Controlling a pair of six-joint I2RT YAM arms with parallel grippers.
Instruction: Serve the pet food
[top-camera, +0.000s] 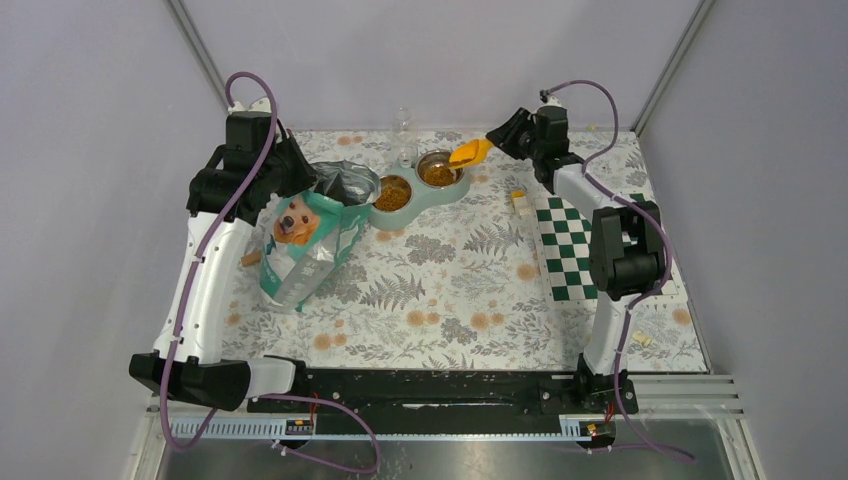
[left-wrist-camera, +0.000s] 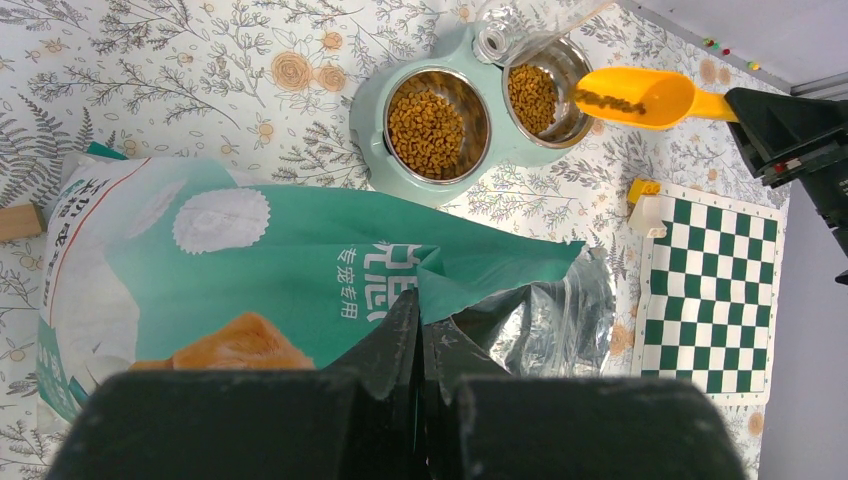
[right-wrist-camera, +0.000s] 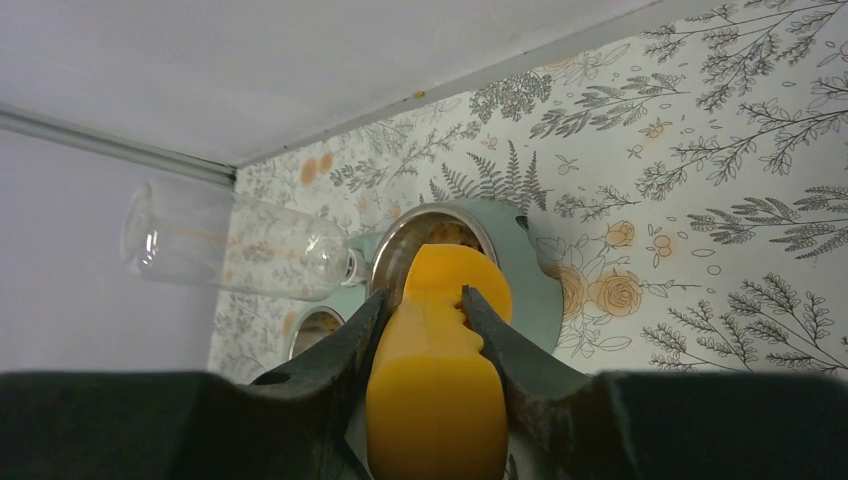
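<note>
Brown kibble, the pet food (left-wrist-camera: 425, 120), fills the left steel bowl of a mint double feeder (top-camera: 421, 203); more kibble (left-wrist-camera: 533, 95) lies in the right bowl (top-camera: 440, 173). My right gripper (right-wrist-camera: 424, 305) is shut on the handle of an orange scoop (top-camera: 469, 152), held tilted over the right bowl, with a few pellets in it (left-wrist-camera: 605, 100). My left gripper (left-wrist-camera: 421, 305) is shut on the rim of the opened teal-and-white bag (top-camera: 310, 245), holding it up left of the feeder. The bag's foil mouth (left-wrist-camera: 545, 320) gapes open.
A clear plastic bottle (right-wrist-camera: 235, 240) is fitted to the feeder at the back. A green-and-white checkered mat (top-camera: 585, 250) lies on the right, with a small yellow block (top-camera: 518, 198) near its far corner. A wooden block (top-camera: 250, 259) sits left of the bag.
</note>
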